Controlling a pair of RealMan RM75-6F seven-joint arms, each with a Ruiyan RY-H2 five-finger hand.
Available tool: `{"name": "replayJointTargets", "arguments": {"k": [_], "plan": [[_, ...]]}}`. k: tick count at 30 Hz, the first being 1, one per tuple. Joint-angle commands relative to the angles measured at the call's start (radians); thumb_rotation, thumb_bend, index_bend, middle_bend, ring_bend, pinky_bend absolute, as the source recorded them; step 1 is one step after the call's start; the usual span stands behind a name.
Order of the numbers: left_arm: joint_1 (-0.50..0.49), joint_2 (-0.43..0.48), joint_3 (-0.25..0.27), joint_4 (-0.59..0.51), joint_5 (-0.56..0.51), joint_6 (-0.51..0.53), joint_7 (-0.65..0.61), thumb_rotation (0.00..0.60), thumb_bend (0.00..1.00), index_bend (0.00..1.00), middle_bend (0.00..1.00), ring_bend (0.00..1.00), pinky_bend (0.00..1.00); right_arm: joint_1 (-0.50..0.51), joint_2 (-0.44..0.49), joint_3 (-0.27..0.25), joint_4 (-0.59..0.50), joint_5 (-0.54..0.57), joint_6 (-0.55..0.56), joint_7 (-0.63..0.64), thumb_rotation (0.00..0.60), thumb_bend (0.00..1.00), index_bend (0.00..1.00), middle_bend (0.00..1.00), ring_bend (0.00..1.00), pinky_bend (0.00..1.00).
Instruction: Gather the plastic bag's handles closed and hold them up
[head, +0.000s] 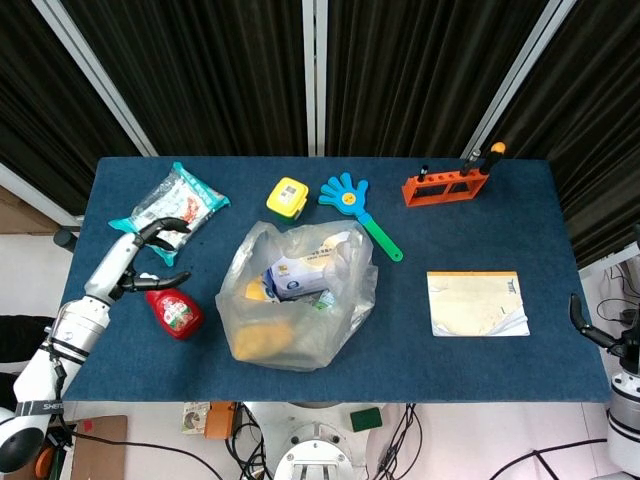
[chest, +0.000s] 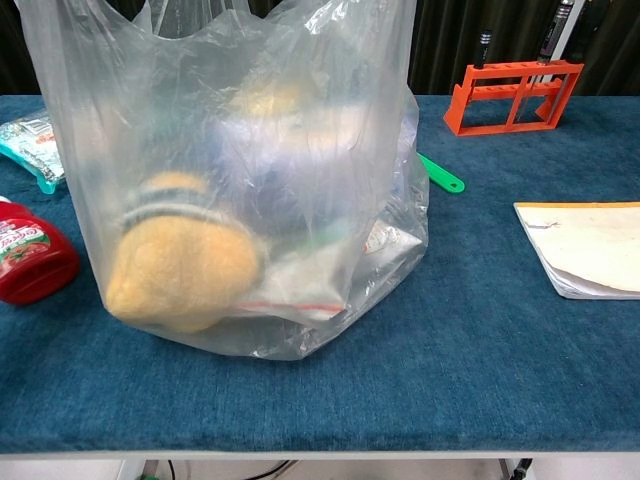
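Still at the reach-in stage. Bag (head: 297, 296) mid-table, mouth gaping, handles ungathered. Left hand (head: 150, 262) empty, fingers apart, over the ketchup (head: 174, 309) at the left edge. Right hand (head: 600, 338) barely in frame; state unclear. Next: bring both hands to the handles.
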Motion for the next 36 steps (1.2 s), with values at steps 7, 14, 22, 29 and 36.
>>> {"name": "replayJointTargets", "arguments": {"k": [7, 14, 22, 29, 36], "plan": [[-0.041, 0.061, -0.036, -0.097, -0.062, -0.113, -0.144, 0.072, 0.03, 0.34, 0.37, 0.26, 0.39, -0.02, 0.054, 0.006, -0.072, -0.028, 0.042, -0.036, 0.6, 0.36, 0.0, 0.01, 0.0, 0.0], [-0.073, 0.102, -0.058, -0.14, -0.056, -0.18, -0.194, 0.018, 0.02, 0.37, 0.42, 0.35, 0.49, -0.029, 0.056, 0.0, -0.079, -0.023, 0.045, -0.046, 0.6, 0.36, 0.0, 0.01, 0.0, 0.0], [-0.15, 0.141, -0.097, -0.163, -0.063, -0.313, -0.256, 0.015, 0.02, 0.37, 0.43, 0.36, 0.5, -0.028, 0.049, 0.0, -0.074, -0.012, 0.04, -0.039, 0.6, 0.36, 0.0, 0.01, 0.0, 0.0], [-0.216, 0.139, -0.129, -0.166, -0.102, -0.384, -0.27, 0.016, 0.02, 0.38, 0.43, 0.36, 0.5, -0.033, 0.051, 0.002, -0.073, 0.004, 0.036, -0.04, 0.6, 0.36, 0.0, 0.01, 0.0, 0.0], [-0.268, 0.119, -0.158, -0.143, -0.148, -0.441, -0.295, 0.0, 0.02, 0.4, 0.44, 0.38, 0.53, -0.032, 0.045, 0.009, -0.054, 0.022, 0.028, -0.037, 0.6, 0.37, 0.0, 0.01, 0.0, 0.0]]}}
